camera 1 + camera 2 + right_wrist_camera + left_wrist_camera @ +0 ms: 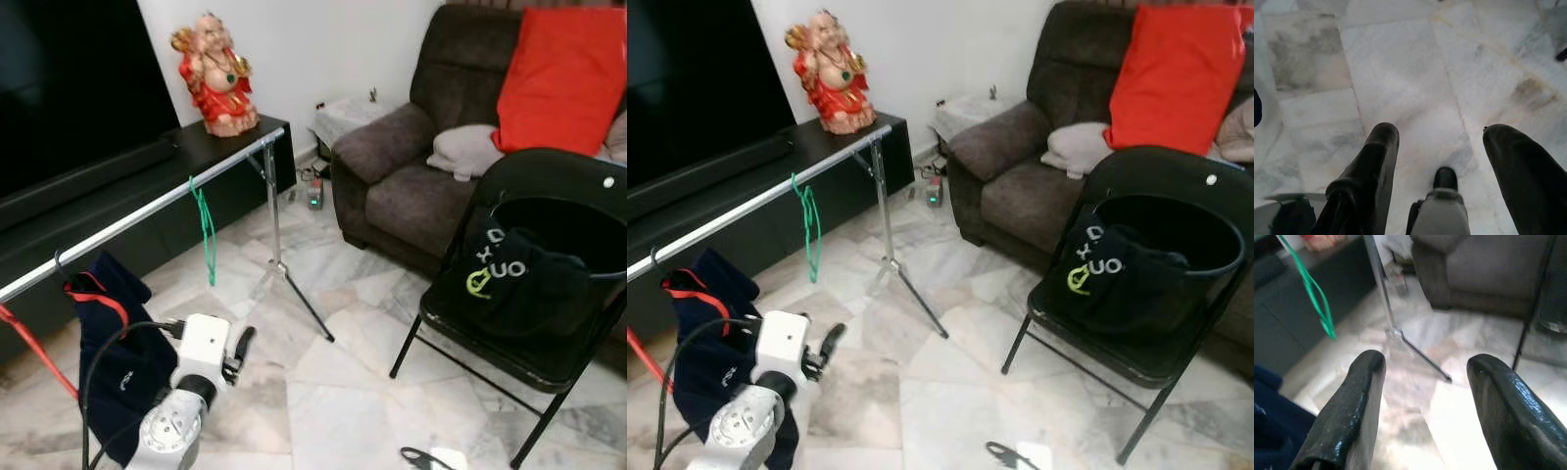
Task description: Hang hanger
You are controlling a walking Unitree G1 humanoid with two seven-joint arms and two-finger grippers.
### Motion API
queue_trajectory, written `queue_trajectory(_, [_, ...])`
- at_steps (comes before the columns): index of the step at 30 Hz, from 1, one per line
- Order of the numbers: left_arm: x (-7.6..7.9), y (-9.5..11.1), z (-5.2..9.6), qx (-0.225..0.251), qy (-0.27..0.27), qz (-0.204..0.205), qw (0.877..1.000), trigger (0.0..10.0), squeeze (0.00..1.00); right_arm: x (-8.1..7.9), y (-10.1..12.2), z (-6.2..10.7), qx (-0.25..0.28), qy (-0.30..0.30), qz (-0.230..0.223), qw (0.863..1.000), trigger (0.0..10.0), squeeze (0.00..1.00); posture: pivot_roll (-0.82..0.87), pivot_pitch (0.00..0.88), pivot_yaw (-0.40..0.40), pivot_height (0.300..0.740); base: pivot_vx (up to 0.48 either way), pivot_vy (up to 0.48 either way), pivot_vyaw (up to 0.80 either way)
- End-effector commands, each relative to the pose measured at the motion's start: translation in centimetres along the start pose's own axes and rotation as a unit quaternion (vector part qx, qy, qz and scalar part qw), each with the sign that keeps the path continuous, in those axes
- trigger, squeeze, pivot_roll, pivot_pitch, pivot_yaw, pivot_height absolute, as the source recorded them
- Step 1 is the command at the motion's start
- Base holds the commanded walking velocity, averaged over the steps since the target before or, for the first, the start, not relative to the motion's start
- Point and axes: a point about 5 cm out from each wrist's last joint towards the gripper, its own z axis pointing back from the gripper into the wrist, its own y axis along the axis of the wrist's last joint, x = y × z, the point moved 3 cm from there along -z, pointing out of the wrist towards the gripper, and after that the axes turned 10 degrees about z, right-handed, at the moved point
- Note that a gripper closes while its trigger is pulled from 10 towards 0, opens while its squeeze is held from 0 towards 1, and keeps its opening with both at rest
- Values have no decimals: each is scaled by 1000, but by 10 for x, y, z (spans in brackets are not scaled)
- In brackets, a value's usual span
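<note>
Green hanger: hanging from the rail, about midway along it, swinging free below with nothing touching it.
Rail: silver bar running from 8 o'clock up to nearly 12 o'clock, resting on a tripod stand whose legs are spreading over the marble floor.
Navy garment: hanging at the rail's 8 o'clock end, red trim showing, well apart from the hanger.
Left gripper: fingers spread wide, gripping nothing, hovering low at 7 o'clock, pointing toward the stand's foot.
Right gripper: fingers parted, empty, facing the floor.
Open room: bare floor lying between stand and chair.
Chair: black, folding, at 4 o'clock, carrying a dark garment with letters too creased to read fully.
Sofa: brown, at 1 o'clock, bearing a red cushion.
Figurine: standing on the black cabinet behind the rail.
</note>
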Motion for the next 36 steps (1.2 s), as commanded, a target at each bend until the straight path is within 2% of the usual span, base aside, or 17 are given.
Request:
queue_trajectory(1, [-11, -29, 8, -65, -5, -19, 998, 10000, 0, -15, -1, 0, 1, 17, -7, 1000, 10000, 0, -37, 0, 108, 740, 0, 0, 0])
queue_trajectory(3, [-11, -44, 13, -96, -24, -42, 994, 10000, 0, -15, -1, 0, 2, 17, -10, 1000, 10000, 0, -37, 0, 108, 740, 0, 0, 0])
queue_trajectory(5, [-16, -57, 18, -119, -24, -44, 992, 10000, 0, -15, -1, 0, 4, 17, -11, 1000, 10000, 0, -38, 0, 109, 740, 0, 0, 0])
queue_trajectory(14, [-54, -109, 30, -218, 53, -31, 974, 10000, 0, -15, -2, 0, 2, 18, -8, 1000, 10000, 0, -35, 0, 107, 740, 0, 0, 0])
queue_trajectory(16, [-68, -132, 39, -264, 84, -2, 961, 10000, 0, -16, -3, 0, 1, 17, -9, 1000, 10000, 0, -35, 0, 111, 740, 0, 0, 0])
queue_trajectory(19, [-74, -147, 47, -297, 94, -7, 950, 10000, 0, -16, -3, 0, 1, 17, -9, 1000, 10000, 0, -30, 0, 111, 740, 0, 0, 0])
queue_trajectory(20, [-77, -157, 53, -320, 100, -11, 942, 10000, 0, -17, -3, 0, 1, 17, -9, 1000, 10000, 0, -30, 0, 112, 740, 0, 0, 0])
queue_trajectory(21, [-81, -171, 65, -358, 110, -17, 927, 10000, 0, -17, -3, 0, 1, 18, -9, 1000, 10000, 0, -44, 0, 117, 740, 0, 0, 0])
queue_trajectory(22, [-81, -171, 65, -358, 110, -17, 927, 10000, 0, -17, -3, 0, 1, 18, -9, 1000, 10000, 0, -44, 0, 117, 740, 0, 0, 0])
queue_trajectory(23, [-85, -182, 77, -388, 123, -13, 913, 10000, 0, -18, -3, 0, 4, 17, -14, 1000, 10000, 0, -51, 0, 122, 740, 0, 0, 0])
queue_trajectory(27, [-84, -191, 86, -408, 141, 5, 902, 10000, 0, -18, -2, 0, 7, 13, -18, 1000, 10000, 0, -43, 0, 120, 740, 0, 0, 0])
queue_trajectory(30, [-79, -193, 83, -414, 127, -10, 901, 10000, 0, -18, -2, 0, 5, 14, -13, 1000, 10000, 0, -41, 0, 118, 740, 0, 0, 0])
queue_trajectory(34, [-72, -193, 80, -408, 122, -1, 905, 10000, 0, -18, -1, 0, 5, 13, -16, 1000, 10000, 0, -41, 0, 116, 740, 0, 0, 0])
queue_trajectory(36, [-70, -196, 81, -414, 127, 2, 901, 10000, 0, -17, -1, 0, 5, 11, -17, 1000, 10000, 0, -40, 0, 115, 740, 0, 0, 0])
